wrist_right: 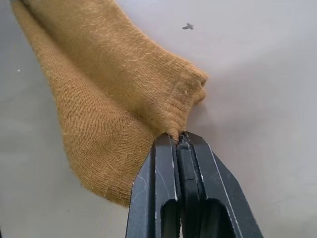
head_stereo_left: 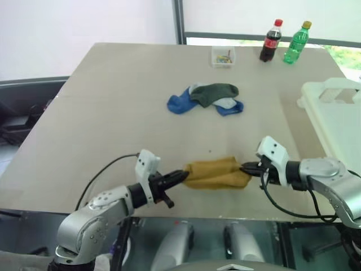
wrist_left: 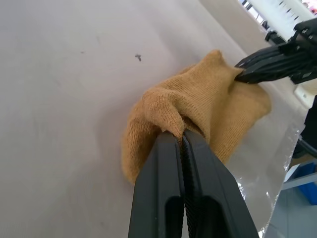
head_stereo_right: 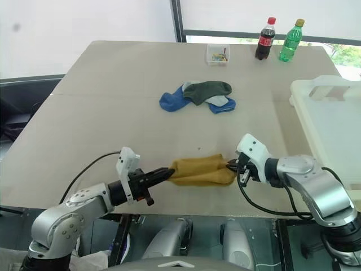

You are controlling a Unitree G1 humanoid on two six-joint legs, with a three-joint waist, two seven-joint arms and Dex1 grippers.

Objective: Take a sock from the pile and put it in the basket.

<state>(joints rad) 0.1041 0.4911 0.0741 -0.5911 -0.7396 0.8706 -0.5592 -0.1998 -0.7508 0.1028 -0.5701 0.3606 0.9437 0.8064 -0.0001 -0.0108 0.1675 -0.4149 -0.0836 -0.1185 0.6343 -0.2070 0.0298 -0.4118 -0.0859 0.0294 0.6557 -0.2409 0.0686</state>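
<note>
the mustard-yellow knitted sock (head_stereo_left: pixel 217 173) lies stretched crosswise near the front edge of the beige table (head_stereo_left: pixel 113 113), its long axis running left to right between the two arms. the left gripper (head_stereo_left: pixel 181 176) reaches in nearly level, fingers pressed together on the sock's left end. the right gripper (head_stereo_left: pixel 248 168) angles down and inward, clamped on its right end. the pile of blue, green and grey socks (head_stereo_left: pixel 206 99) sits further back; the cream-white plastic basket (head_stereo_left: pixel 333 113) stands at the right.

- Premises: indoor test room or lab, not a home.
- Large plain beige bench (head_stereo_left: pixel 113 113) stands with dark equipment and other objects on the floor around it.
- Pale blank walls and a window strip with a dark frame post (head_stereo_left: pixel 179 21) behind.
- Staged props: two drink bottles (head_stereo_left: pixel 271 40), small clear box (head_stereo_left: pixel 223 57).
</note>
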